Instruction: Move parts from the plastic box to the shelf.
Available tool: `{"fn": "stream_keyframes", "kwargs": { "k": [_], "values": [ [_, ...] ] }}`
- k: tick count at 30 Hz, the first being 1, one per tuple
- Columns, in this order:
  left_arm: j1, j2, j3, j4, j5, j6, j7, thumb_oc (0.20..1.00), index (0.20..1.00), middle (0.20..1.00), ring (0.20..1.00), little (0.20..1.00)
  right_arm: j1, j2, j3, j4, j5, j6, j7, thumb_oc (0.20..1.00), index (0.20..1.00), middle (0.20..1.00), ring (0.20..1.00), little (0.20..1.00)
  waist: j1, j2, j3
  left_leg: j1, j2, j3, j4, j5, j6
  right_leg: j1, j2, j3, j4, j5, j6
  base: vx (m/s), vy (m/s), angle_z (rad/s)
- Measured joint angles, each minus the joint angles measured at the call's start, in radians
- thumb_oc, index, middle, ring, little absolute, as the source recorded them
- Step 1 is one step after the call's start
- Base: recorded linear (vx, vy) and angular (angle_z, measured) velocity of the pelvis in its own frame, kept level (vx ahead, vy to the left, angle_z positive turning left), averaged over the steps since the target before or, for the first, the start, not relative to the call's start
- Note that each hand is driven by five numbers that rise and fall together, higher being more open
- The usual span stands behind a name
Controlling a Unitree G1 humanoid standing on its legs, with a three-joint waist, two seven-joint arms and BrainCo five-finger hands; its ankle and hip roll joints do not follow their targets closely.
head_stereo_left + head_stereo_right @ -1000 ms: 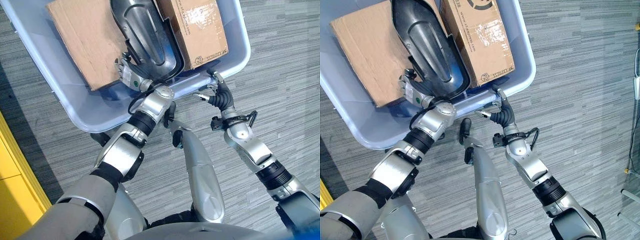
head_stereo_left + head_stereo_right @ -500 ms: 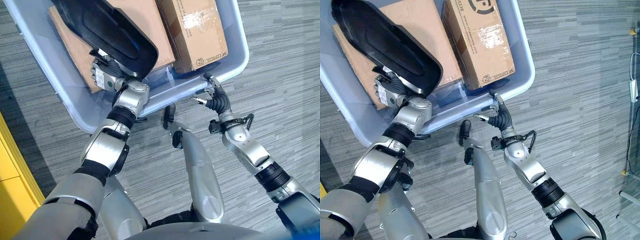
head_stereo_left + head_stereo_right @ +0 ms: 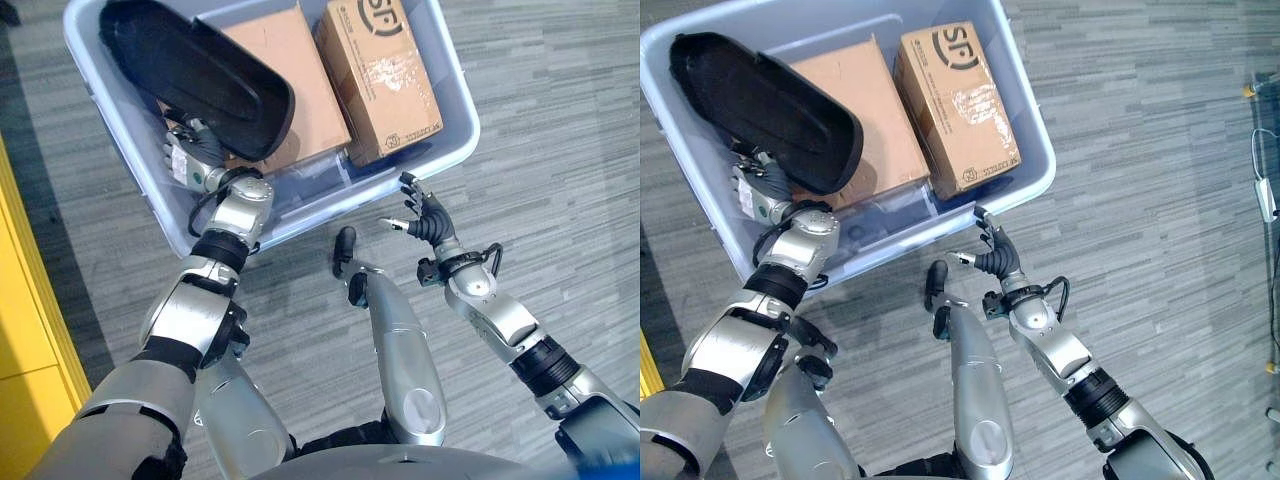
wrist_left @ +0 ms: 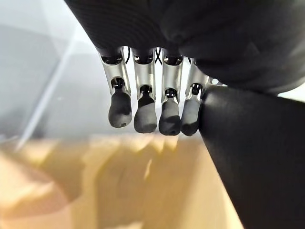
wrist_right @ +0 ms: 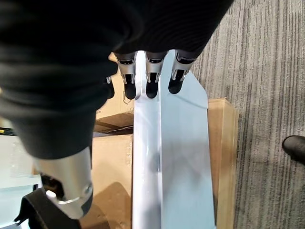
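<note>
Left eye view: plastic box (image 3: 455,150) standing on the grey floor (image 3: 560,120), holding two cardboard cartons, a flat one (image 3: 290,100) and a printed one (image 3: 380,75) side by side. Black moulded part (image 3: 195,75) tilted up over the flat carton, its lower end at the left hand (image 3: 190,160), which reaches in over the box's near wall. Fingers here hidden under the part, so grip not readable from this view. Right hand (image 3: 420,215) hovering just outside the near corner of the box, fingers spread and loose, holding nothing. Yellow frame (image 3: 20,330) along the floor's left edge, possibly the shelf, though cannot tell.

Right eye view: same scene, showing most of the box rim and the part's full length.

Left wrist view: fingers (image 4: 145,114) curled toward the black part (image 4: 248,157) that crosses beside them; thumb hidden. Judged clamped on the part, given how it sits raised. Blurred carton and pale box wall beyond.

Right wrist view: fingers (image 5: 151,86) slack, apart, poised above the box rim (image 5: 167,157), cartons on either side of that rim line.

Progress, as a judgement: first part lifted but not yet clear of the box; nothing on a shelf; both cartons left to go.
</note>
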Motion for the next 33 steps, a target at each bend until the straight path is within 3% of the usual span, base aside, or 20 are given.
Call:
{"fn": "stream_keyframes", "kwargs": {
  "k": [12, 18, 19, 20, 22, 25, 26, 27, 30, 33],
  "values": [
    [0.033, 0.048, -0.017, 0.001, 0.115, -0.024, -0.152, 0.200, 0.200, 0.200, 0.200, 0.200, 0.050, -0.021, 0.001, -0.012, -0.021, -0.006, 0.044, 1.000, 1.000, 1.000, 1.000, 1.000, -0.003, 0.024, 0.014, 0.104, 0.000, 0.027, -0.064, 0.026, -0.021, 0.075, 0.027, 0.000, -0.017, 0.001, -0.014, -0.02, 0.074, -0.04],
    [0.104, 0.051, -0.075, -0.021, 0.203, -0.092, -0.231, 0.200, 0.200, 0.200, 0.200, 0.200, 0.088, -0.047, -0.002, -0.029, -0.040, -0.028, 0.054, 1.000, 1.000, 1.000, 1.000, 1.000, -0.001, 0.044, 0.021, 0.150, -0.017, 0.038, -0.125, 0.056, -0.021, 0.109, 0.033, -0.004, -0.046, -0.001, -0.004, -0.03, 0.096, 0.01],
    [0.213, 0.043, -0.102, -0.085, 0.234, -0.121, -0.262, 0.200, 0.200, 0.200, 0.200, 0.200, 0.117, -0.049, -0.033, -0.027, -0.058, -0.047, 0.053, 1.000, 1.000, 1.000, 1.000, 1.000, 0.001, 0.073, 0.027, 0.213, -0.031, 0.052, -0.171, 0.070, -0.023, 0.161, 0.030, -0.004, -0.071, 0.007, -0.013, -0.02, 0.224, -0.02],
    [0.247, 0.030, -0.104, -0.102, 0.250, -0.132, -0.267, 0.200, 0.200, 0.200, 0.200, 0.200, 0.124, -0.057, -0.045, -0.027, -0.059, -0.055, 0.052, 1.000, 1.000, 1.000, 1.000, 1.000, 0.001, 0.090, 0.024, 0.232, -0.036, 0.055, -0.179, 0.071, -0.023, 0.178, 0.029, -0.002, -0.077, 0.003, -0.007, 0.00, 0.203, 0.03],
    [0.318, 0.022, -0.121, -0.155, 0.284, -0.171, -0.273, 0.200, 0.200, 0.200, 0.200, 0.200, 0.156, -0.098, -0.068, -0.027, -0.095, -0.067, 0.064, 1.000, 1.000, 1.000, 1.000, 1.000, 0.006, 0.155, 0.006, 0.271, -0.064, 0.059, -0.207, 0.070, -0.023, 0.212, 0.015, 0.000, -0.088, -0.007, 0.013, 0.02, 0.215, 0.11],
    [0.363, 0.054, -0.122, -0.207, 0.292, -0.181, -0.275, 0.200, 0.200, 0.200, 0.200, 0.200, 0.170, -0.098, -0.079, -0.025, -0.123, -0.069, 0.081, 1.000, 1.000, 1.000, 1.000, 1.000, 0.019, 0.181, 0.003, 0.314, -0.074, 0.068, -0.222, 0.071, -0.022, 0.245, 0.011, 0.014, -0.098, -0.005, 0.018, 0.04, 0.215, -0.05],
    [0.398, 0.049, -0.124, -0.215, 0.294, -0.194, -0.274, 0.200, 0.200, 0.200, 0.200, 0.200, 0.184, -0.109, -0.087, -0.026, -0.129, -0.082, 0.084, 1.000, 1.000, 1.000, 1.000, 1.000, 0.019, 0.202, -0.012, 0.343, -0.084, 0.082, -0.239, 0.071, -0.022, 0.265, 0.011, 0.017, -0.104, -0.009, 0.026, 0.04, 0.148, -0.03],
    [0.423, 0.031, -0.119, -0.215, 0.294, -0.217, -0.272, 0.200, 0.200, 0.200, 0.200, 0.200, 0.196, -0.155, -0.069, -0.018, -0.139, -0.094, 0.098, 1.000, 1.000, 1.000, 1.000, 1.000, 0.025, 0.243, -0.073, 0.343, -0.094, 0.082, -0.244, 0.068, -0.018, 0.269, 0.004, 0.016, -0.108, -0.012, 0.032, 0.09, 0.204, 0.03],
    [0.451, 0.025, -0.130, -0.228, 0.291, -0.218, -0.274, 0.200, 0.200, 0.200, 0.200, 0.200, 0.199, -0.153, -0.064, -0.014, -0.159, -0.097, 0.122, 1.000, 1.000, 1.000, 1.000, 1.000, 0.022, 0.237, -0.109, 0.404, -0.090, 0.084, -0.242, 0.069, -0.018, 0.340, 0.016, 0.026, -0.138, -0.005, 0.040, 0.09, 0.148, -0.05],
    [0.468, 0.020, -0.130, -0.231, 0.289, -0.228, -0.272, 0.200, 0.200, 0.200, 0.200, 0.200, 0.227, -0.153, -0.057, 0.021, -0.166, -0.099, 0.137, 1.000, 1.000, 1.000, 1.000, 1.000, 0.021, 0.213, -0.200, 0.417, -0.090, 0.093, -0.246, 0.063, -0.010, 0.360, 0.019, 0.021, -0.157, -0.013, 0.042, 0.10, 0.078, -0.02]
  ]
}}
